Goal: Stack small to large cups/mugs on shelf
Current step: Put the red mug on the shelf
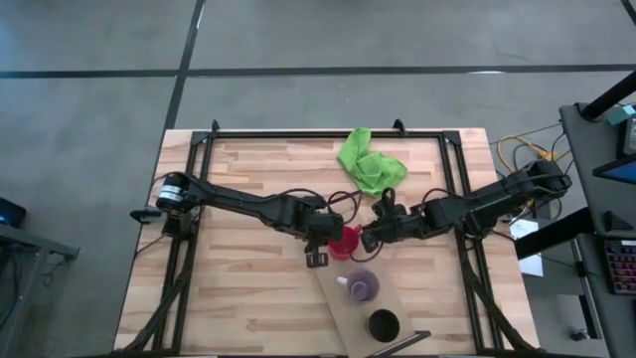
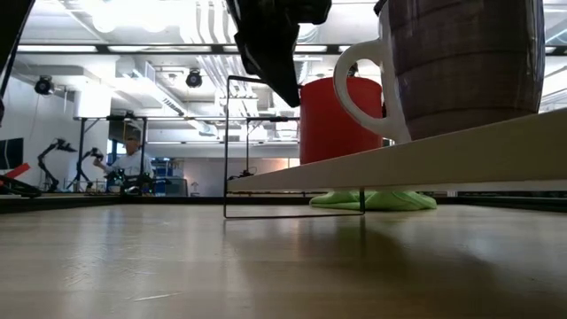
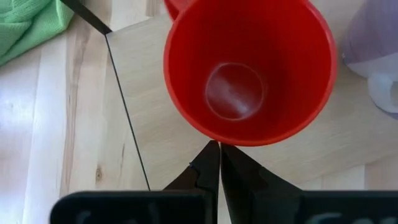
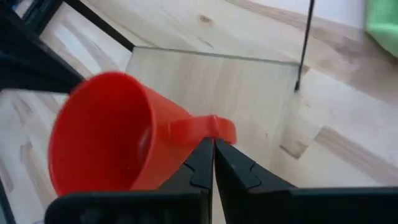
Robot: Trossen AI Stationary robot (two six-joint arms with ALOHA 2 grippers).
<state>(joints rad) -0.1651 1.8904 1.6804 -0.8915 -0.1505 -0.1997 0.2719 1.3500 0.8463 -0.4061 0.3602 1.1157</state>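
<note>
The red cup (image 1: 345, 242) stands mouth up at the far end of the light-wood shelf (image 1: 350, 316), between my two grippers. My left gripper (image 1: 320, 242) is shut, its tips at the cup's left rim (image 3: 217, 143). My right gripper (image 1: 370, 237) is shut, its tips at the cup's handle. The purple cup (image 1: 361, 285) and the black cup (image 1: 384, 324) stand farther along the shelf toward the near edge. In the low view the red cup (image 2: 341, 120) stands behind the purple cup (image 2: 461, 62); the shelf edge (image 2: 399, 159) hides both bottoms. My left gripper's shut fingertips (image 3: 211, 158) stand at the outer wall just under the red cup's rim (image 3: 217, 143), on the side away from the handle; I cannot tell whether they touch it. My right gripper has its two shut fingers at the red cup's handle (image 4: 205, 129), coming from the table's right and slanting down. The cup is mouth up over the shelf's far end; whether its bottom rests there is hidden.
A crumpled green cloth (image 1: 370, 164) lies on the slatted tabletop beyond the cup. The shelf rests on a thin dark wire frame (image 2: 292, 213) above the tabletop. Black rails (image 1: 328, 132) run along the table's far edge and sides. Bare tabletop (image 1: 238, 288) lies to the near left.
</note>
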